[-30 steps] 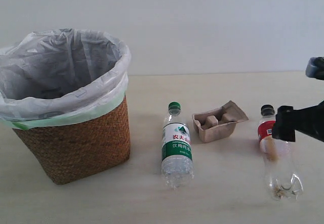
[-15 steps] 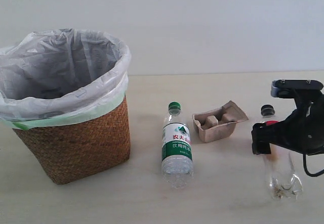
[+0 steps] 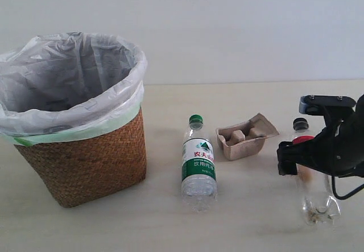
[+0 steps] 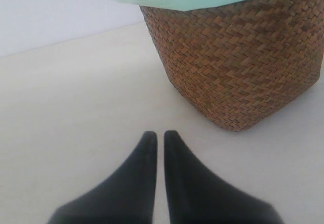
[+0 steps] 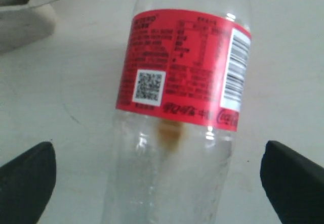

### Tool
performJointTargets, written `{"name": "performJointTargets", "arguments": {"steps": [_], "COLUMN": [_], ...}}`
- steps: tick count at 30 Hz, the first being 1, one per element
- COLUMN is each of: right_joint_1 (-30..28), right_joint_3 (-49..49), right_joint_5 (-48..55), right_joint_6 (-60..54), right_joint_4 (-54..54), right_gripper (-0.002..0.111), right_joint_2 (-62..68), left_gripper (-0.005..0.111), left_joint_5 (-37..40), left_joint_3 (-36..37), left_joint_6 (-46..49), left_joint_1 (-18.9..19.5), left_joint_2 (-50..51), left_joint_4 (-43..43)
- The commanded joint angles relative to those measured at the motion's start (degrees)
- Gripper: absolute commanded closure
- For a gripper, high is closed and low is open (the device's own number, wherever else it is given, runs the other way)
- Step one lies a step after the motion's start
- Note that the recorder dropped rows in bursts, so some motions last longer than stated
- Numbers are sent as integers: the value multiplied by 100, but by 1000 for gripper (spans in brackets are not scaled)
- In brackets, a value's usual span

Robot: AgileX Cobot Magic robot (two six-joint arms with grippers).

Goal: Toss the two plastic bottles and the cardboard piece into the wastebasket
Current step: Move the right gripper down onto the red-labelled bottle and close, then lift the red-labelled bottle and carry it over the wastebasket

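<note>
The red-label bottle (image 3: 314,192) with a black cap lies on the table at the right; my right gripper (image 3: 310,160) hovers over its middle, open, one finger on each side of the bottle (image 5: 177,118) without touching it. The green-cap bottle (image 3: 198,165) lies in the middle of the table. Right of it sits the brown cardboard tray (image 3: 245,136). The wicker wastebasket (image 3: 85,155) with its white bag stands at the left. In the left wrist view my left gripper (image 4: 157,135) is shut and empty, low over the table near the wastebasket (image 4: 243,62). The left arm is out of the exterior view.
A pale wall runs behind the table. A corner of the cardboard tray (image 5: 25,11) shows beside the red-label bottle in the right wrist view. Bare tabletop (image 3: 170,229) lies in front of the wastebasket and bottles.
My right arm has come in from the right edge and dropped over the red-label bottle, shifting slightly left in the last half second. The bottles, tray and wastebasket have not moved.
</note>
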Motion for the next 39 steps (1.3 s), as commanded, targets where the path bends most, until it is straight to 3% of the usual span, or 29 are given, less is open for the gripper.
{"name": "performJointTargets", "arguments": {"steps": [1,10,12,14,16,39], "right_joint_1": [14,14,14,14,14,14], "right_joint_3": [-47,-47,-47,-47,-47,-1497], "right_joint_5": [-100,-123,-134,-162,-97,2512], "right_joint_6": [-51,77,65,65,25,92], "right_joint_4": [-49,-49,-49,-49,-49,-497], "right_gripper": [4,6,21,76,108,107], "right_joint_2": [146,342,342,342,342,-1898], "left_gripper": [103,103,103,103,103,103], "left_joint_5": [-74,-74,-74,-74,-74,-74], "left_joint_3": [22,22,22,22,22,22], "left_joint_6": [-54,-54,-54,-54,-54,-54], "left_joint_1": [17,17,17,17,17,17], "left_joint_2": [-34,-34,-34,-34,-34,-34], "left_joint_4": [-49,-49,-49,-49,-49,-49]}}
